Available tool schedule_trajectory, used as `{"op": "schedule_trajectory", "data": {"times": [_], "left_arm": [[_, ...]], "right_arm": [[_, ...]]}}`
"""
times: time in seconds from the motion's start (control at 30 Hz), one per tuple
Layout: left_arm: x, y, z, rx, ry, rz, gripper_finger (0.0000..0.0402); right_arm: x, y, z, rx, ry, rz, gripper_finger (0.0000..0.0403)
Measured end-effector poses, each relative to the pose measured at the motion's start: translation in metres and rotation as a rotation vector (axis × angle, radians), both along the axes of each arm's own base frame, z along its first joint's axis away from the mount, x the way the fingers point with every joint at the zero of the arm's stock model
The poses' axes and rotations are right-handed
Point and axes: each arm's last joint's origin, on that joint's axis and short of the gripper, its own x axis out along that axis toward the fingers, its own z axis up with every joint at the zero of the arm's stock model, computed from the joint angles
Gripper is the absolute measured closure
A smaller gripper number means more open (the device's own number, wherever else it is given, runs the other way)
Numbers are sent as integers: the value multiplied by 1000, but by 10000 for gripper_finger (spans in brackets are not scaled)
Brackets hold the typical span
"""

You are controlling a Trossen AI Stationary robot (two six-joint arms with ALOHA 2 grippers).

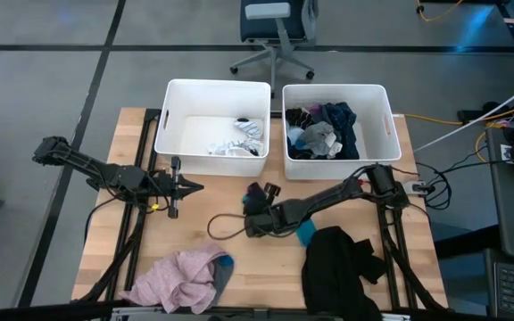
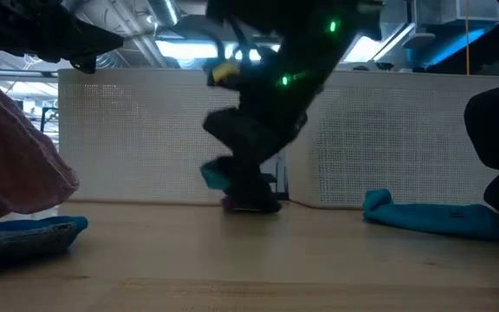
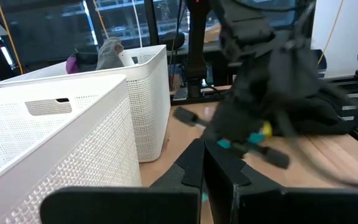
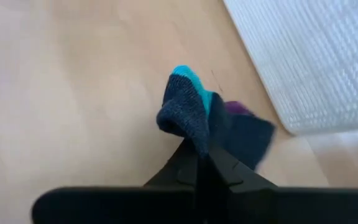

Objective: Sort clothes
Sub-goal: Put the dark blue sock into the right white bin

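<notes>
Both tubs (image 1: 169, 116) hold clothes; our right gripper (image 4: 199, 155) pinches a sock (image 4: 188, 115); 4 garments remain, left gripper (image 1: 194, 186) pressed together.

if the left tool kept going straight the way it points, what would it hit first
Probably the right tool, shut on a sock. The left tool is shut and points across the table towards it; the left wrist view shows bare wood between, though depth is unclear.
</notes>
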Motion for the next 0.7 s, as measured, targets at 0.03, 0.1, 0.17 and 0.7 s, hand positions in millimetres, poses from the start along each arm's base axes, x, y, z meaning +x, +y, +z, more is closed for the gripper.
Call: {"op": "schedule_trajectory", "data": {"times": [0.03, 0.1, 0.17, 0.7], "left_arm": [[0, 0, 0, 0, 0, 0, 400], [0, 0, 0, 0, 0, 0, 400], [0, 0, 0, -6, -1, 0, 400], [0, 0, 0, -32, -3, 1, 400]], "right_arm": [[1, 5, 4, -9, 0, 16, 398], [1, 14, 13, -26, 5, 30, 396], [1, 22, 24, -46, 16, 40, 395], [-17, 42, 118, -185, 133, 1, 398]]}}
